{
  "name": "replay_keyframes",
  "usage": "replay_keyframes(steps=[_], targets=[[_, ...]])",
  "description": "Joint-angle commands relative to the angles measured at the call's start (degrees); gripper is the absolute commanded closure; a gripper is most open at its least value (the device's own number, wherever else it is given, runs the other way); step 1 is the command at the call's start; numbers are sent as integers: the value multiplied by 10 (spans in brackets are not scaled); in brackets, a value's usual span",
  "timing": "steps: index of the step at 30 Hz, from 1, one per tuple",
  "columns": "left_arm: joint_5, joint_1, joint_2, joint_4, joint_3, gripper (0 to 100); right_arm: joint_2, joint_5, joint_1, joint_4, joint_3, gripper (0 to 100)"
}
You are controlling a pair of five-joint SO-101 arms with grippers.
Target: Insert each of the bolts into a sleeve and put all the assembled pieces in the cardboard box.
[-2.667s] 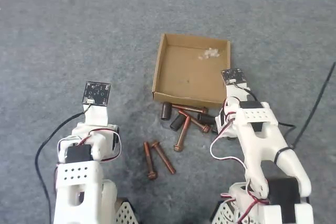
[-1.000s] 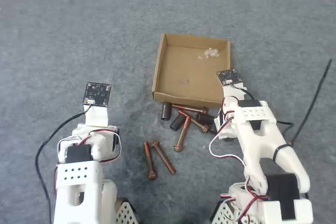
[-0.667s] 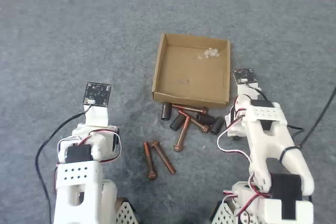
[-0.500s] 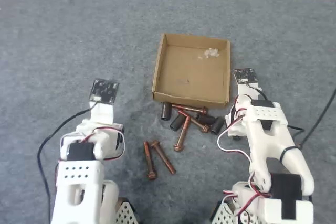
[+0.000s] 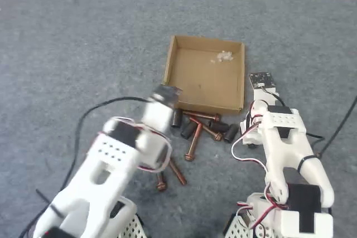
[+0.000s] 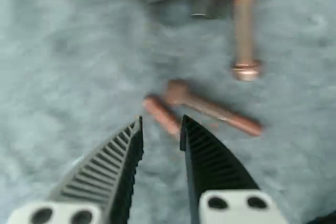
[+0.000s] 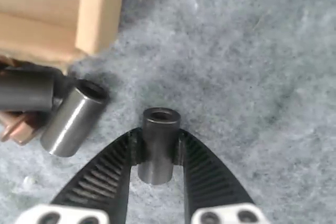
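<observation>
My right gripper (image 7: 157,153) is shut on a dark sleeve (image 7: 158,142), lying flat just off the cardboard box (image 7: 97,17) corner. A grey sleeve (image 7: 73,121) and a darker one (image 7: 26,90) lie beside it. My left gripper (image 6: 160,125) is open, low over two copper bolts (image 6: 210,111) lying side by side, with one bolt's end (image 6: 160,114) just beyond its tips. In the high view the left arm (image 5: 128,149) covers part of that pair (image 5: 177,172). More bolts (image 5: 193,142) and sleeves (image 5: 188,129) lie in front of the box (image 5: 201,104).
Grey carpet covers the table. A few white scraps (image 5: 223,56) lie in the box's far corner. The right arm (image 5: 281,137) stands right of the pile. Open carpet stretches left of the box and along the far side.
The left arm has swung right and slightly back from its resting spot, ending over the two bolts. The right arm shifted right, off the box's front corner, then stayed still.
</observation>
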Motion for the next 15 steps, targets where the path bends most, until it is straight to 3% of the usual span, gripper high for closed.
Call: replay_keyframes(steps=[1,5,10,15], targets=[[48,120,8,-40,-9,885,-3,8,9,-8,-32,991],[79,155,12,-65,21,884,-3,8,8,-9,-33,991],[75,105,12,-77,45,883,-3,9,6,-15,-33,991],[56,100,17,-91,66,883,-3,9,5,-16,-33,991]])
